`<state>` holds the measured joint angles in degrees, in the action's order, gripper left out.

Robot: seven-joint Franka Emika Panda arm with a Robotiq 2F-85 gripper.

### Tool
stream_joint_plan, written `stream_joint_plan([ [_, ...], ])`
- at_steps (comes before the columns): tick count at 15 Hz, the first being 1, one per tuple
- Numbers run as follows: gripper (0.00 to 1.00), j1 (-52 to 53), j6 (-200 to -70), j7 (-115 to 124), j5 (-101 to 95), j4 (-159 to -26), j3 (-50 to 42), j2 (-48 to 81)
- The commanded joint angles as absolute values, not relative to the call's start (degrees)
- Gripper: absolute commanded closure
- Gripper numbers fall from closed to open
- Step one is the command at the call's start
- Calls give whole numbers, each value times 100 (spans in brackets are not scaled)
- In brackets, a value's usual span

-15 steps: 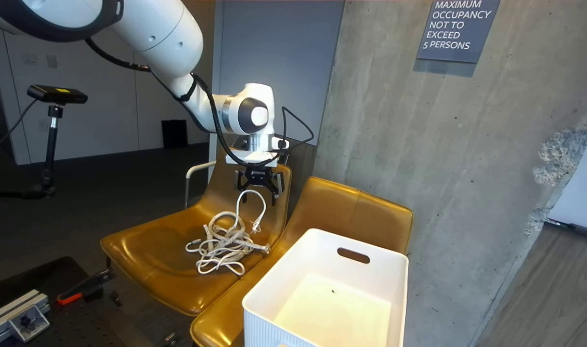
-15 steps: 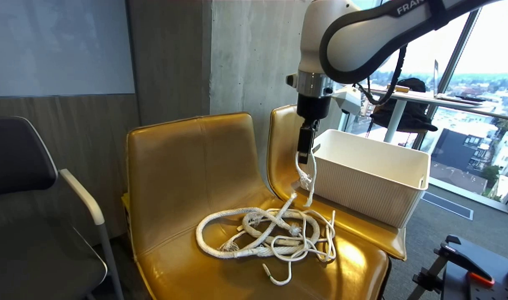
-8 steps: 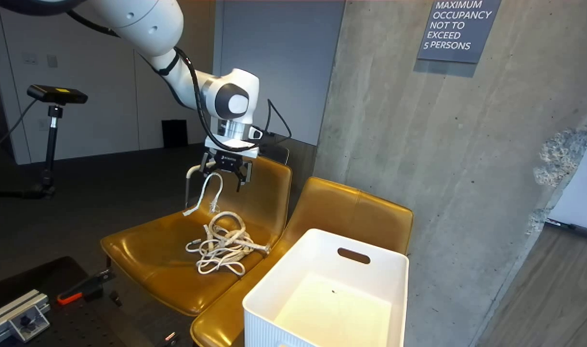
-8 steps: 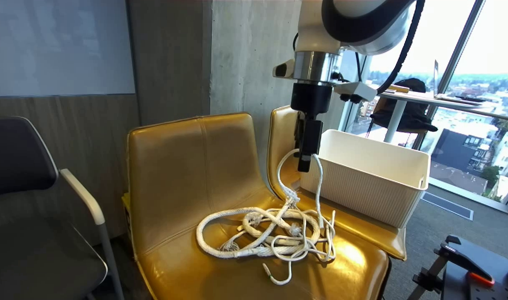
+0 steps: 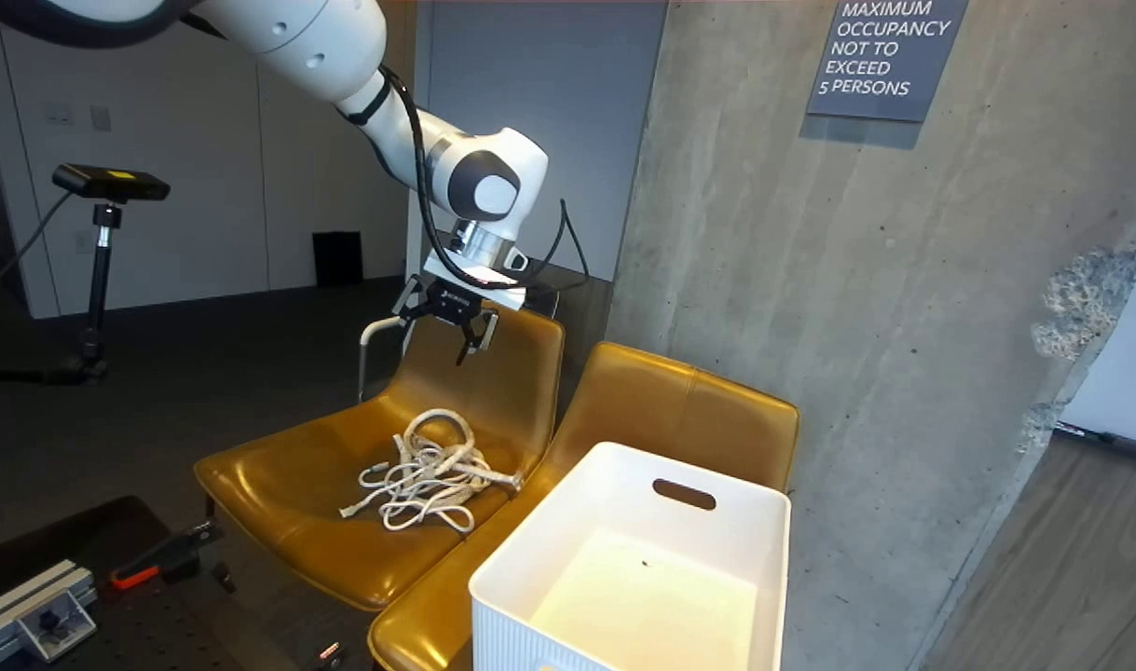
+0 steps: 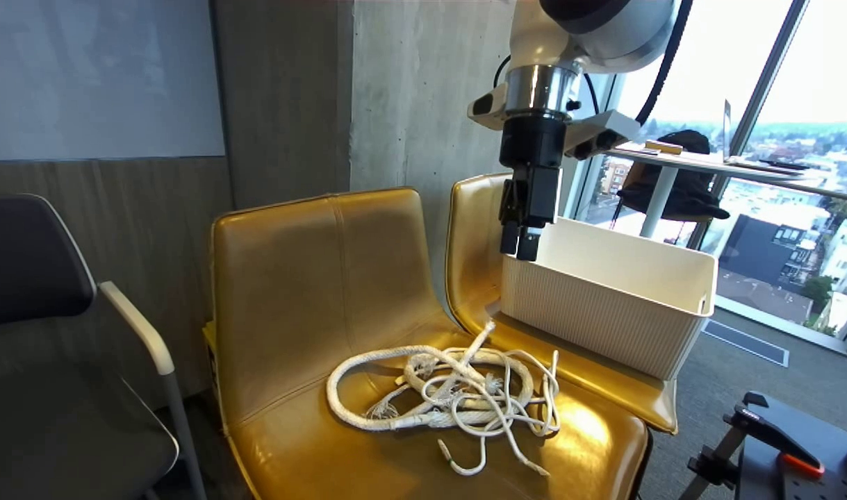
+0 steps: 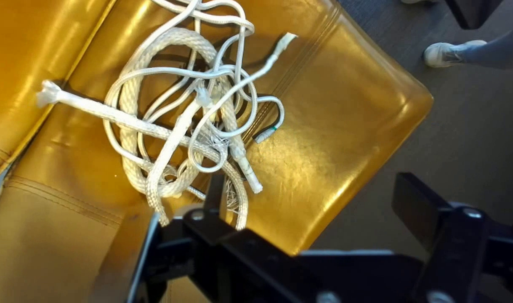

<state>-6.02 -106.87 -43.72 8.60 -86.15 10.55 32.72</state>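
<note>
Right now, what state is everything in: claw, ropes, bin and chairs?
Black two-fingered claw: open, gripping nothing, in midair.
White braided ropes: loosely tangled, some ends frayed.
White ribbed plastic bin: upright, lidless.
Golden leather-look chair under the ropes: upright.
Golden leather-look chair under the bin: upright.

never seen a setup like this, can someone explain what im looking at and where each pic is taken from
The white machine is a robot arm, and the black part at its end is its hand. The wide pictures come from two cameras outside the robot, looking from different places. The close-up comes from a camera on the wrist, so the hand's dark fingers loom large at the bottom.

A tangle of white ropes lies on the seat of a golden-brown chair; a white bin stands on the neighbouring chair.

Nothing is held: the fingers are spread apart, and the hand hangs higher than the ropes without touching them.
</note>
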Motion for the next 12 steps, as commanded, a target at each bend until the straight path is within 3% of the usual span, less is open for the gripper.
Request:
stream_joint_plan([
  [1, 0, -446, -10453, -4335, 916, -8308, 986, 3445],
  [12, 0, -382, -10674, -4356, 844, -8413, 903, 3438],
])
